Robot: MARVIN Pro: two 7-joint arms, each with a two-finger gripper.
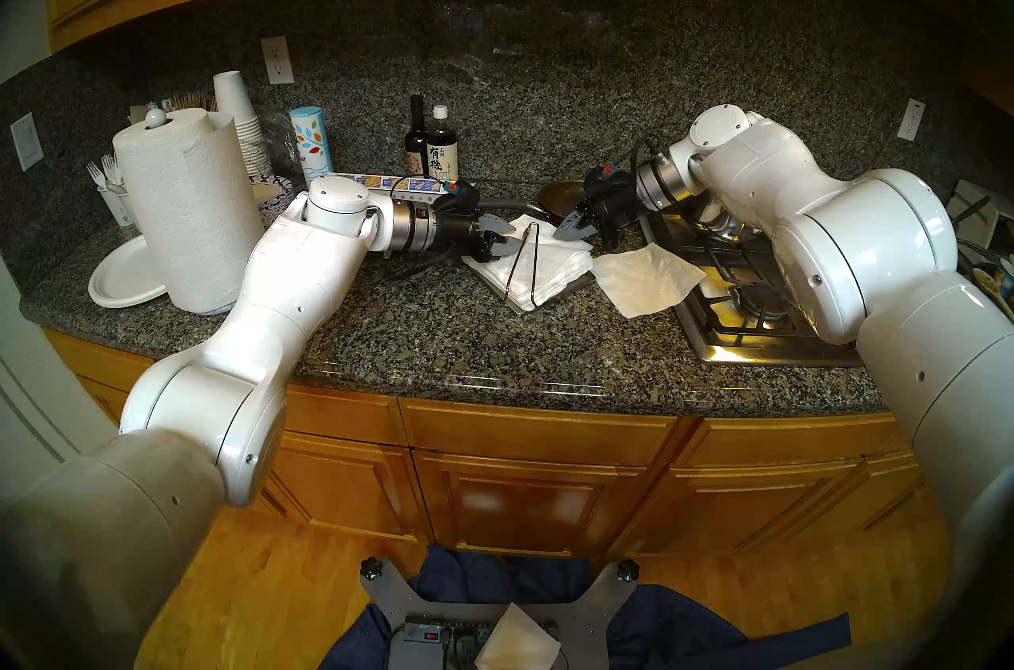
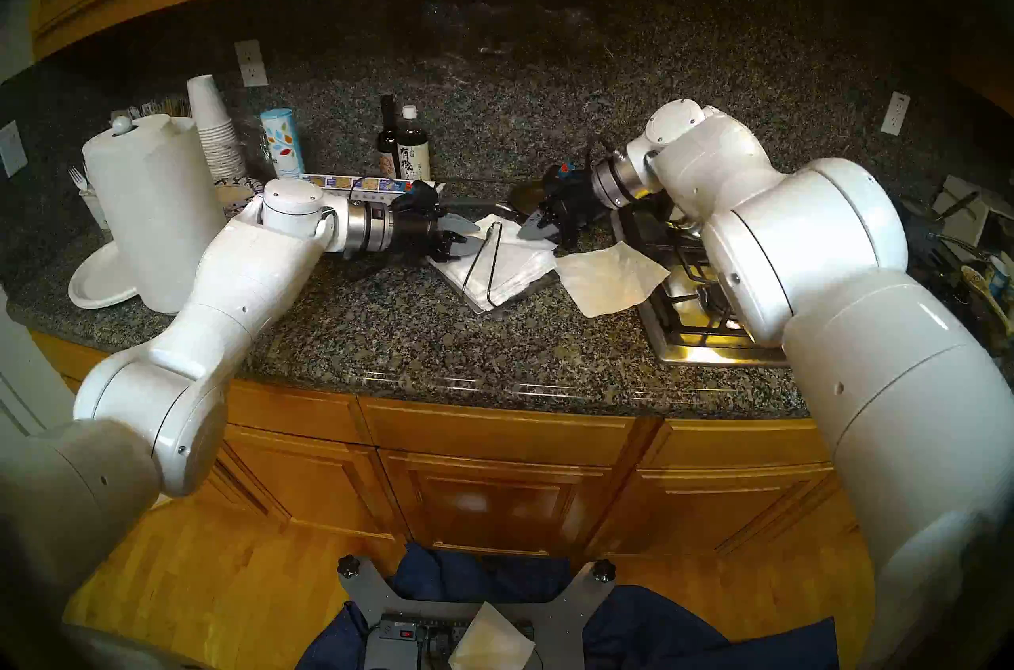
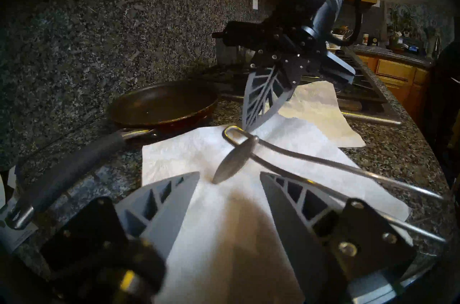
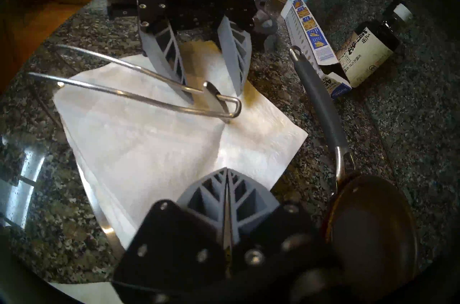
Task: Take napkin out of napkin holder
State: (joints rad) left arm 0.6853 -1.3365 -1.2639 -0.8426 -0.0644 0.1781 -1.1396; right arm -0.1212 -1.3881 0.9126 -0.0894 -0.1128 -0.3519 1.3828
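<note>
The napkin (image 1: 644,282) (image 2: 609,279) lies flat on the counter, right of the holder, one corner over the stove's edge. The napkin holder (image 1: 513,306) is a grey tray under a thick white stack (image 3: 189,146). Its wire arm (image 1: 521,262) crosses the stack, and the tip of its oval pad (image 3: 235,159) rests on the top sheet. My left gripper (image 1: 510,233) (image 3: 229,173) is open just above the stack's left side, a finger on either side of the pad. My right gripper (image 1: 568,228) (image 4: 227,169) is shut and empty, hanging over the stack's far right corner.
A dark frying pan (image 1: 559,197) sits just behind the holder, its grey handle (image 4: 321,106) running left. The gas stove (image 1: 757,301) is at the right. A foil box (image 1: 384,183), two bottles (image 1: 439,147) and a paper towel roll (image 1: 192,208) stand left and behind.
</note>
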